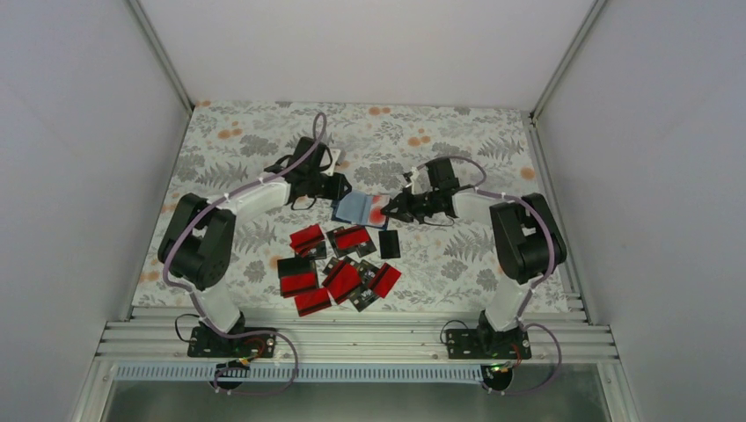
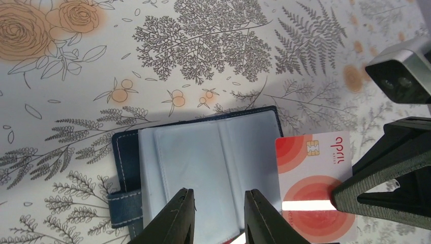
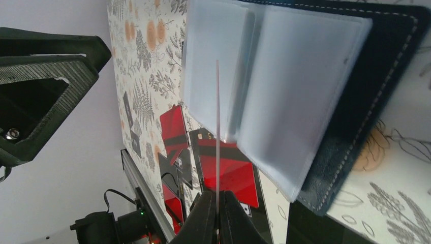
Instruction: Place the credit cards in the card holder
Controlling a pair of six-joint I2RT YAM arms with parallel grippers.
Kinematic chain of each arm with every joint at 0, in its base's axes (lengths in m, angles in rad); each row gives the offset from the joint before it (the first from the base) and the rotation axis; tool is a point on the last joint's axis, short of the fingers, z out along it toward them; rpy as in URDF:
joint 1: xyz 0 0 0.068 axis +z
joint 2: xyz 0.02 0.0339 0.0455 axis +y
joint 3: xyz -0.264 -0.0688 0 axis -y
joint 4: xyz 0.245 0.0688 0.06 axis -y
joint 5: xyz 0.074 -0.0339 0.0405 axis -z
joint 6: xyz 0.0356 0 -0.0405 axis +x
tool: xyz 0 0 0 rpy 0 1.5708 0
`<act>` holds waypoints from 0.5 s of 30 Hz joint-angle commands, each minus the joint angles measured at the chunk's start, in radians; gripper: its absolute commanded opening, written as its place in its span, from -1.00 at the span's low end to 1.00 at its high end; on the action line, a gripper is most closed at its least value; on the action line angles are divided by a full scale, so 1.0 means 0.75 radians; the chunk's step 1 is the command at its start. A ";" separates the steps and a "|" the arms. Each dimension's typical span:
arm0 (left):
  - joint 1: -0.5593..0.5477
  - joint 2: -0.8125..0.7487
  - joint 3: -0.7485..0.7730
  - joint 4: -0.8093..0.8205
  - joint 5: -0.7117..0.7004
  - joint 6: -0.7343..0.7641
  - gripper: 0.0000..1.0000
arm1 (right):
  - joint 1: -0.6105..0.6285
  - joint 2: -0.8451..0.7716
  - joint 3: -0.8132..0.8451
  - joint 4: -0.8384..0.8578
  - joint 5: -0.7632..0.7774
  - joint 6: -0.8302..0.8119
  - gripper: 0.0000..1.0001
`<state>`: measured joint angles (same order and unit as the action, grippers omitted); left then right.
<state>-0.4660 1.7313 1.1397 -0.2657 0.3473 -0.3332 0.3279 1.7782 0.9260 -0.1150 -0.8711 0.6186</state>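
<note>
The card holder (image 1: 354,207) lies open on the flowered cloth, its navy cover (image 2: 125,152) spread under clear sleeves (image 2: 203,162). My right gripper (image 1: 390,209) is shut on a pale credit card with red blots (image 2: 311,185). That card shows edge-on (image 3: 217,127) between the fingertips (image 3: 217,204), right beside the holder's sleeves (image 3: 284,91). My left gripper (image 2: 216,216) hovers low over the sleeves, jaws apart with nothing between them. Several red and black credit cards (image 1: 339,268) lie scattered nearer the arm bases.
A lone black card (image 1: 390,243) lies right of the red pile. White walls enclose the table on three sides. An aluminium rail (image 1: 352,334) runs along the near edge. The right arm's camera housing (image 2: 401,76) is close to the holder's right side.
</note>
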 commanded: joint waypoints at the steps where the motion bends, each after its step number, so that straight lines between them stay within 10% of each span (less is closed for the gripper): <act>1: -0.024 0.067 0.082 -0.075 -0.100 0.060 -0.50 | 0.034 0.076 0.088 -0.032 -0.017 -0.026 -0.92; 15: -0.035 0.219 0.126 -0.108 -0.155 0.094 -0.59 | 0.058 0.214 0.172 0.036 0.000 0.022 -0.92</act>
<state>-0.4892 1.8717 1.2018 -0.3325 0.2562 -0.2867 0.3614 1.9095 1.0222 -0.1146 -0.8673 0.6235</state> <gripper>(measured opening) 0.211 0.043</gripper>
